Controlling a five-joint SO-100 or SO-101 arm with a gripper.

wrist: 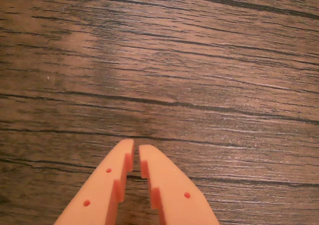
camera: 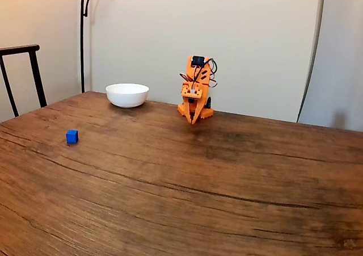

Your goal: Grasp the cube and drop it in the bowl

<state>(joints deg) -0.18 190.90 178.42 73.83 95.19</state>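
Note:
A small bright blue cube (camera: 72, 136) sits on the wooden table at the left in the fixed view. A white round bowl (camera: 127, 95) stands at the back, between the cube and the arm. The orange arm is folded at the far edge of the table, its gripper (camera: 194, 120) pointing down at the wood, well right of both cube and bowl. In the wrist view the gripper (wrist: 136, 148) comes up from the bottom edge with its orange fingertips (wrist: 152, 157) almost touching, nothing between them, over bare wood.
The dark wood-grain table (camera: 215, 182) stretches wide in front of the arm. A black chair back (camera: 22, 74) stands beyond the table's left edge, and a lamp pole (camera: 83, 34) rises near the wall behind the bowl.

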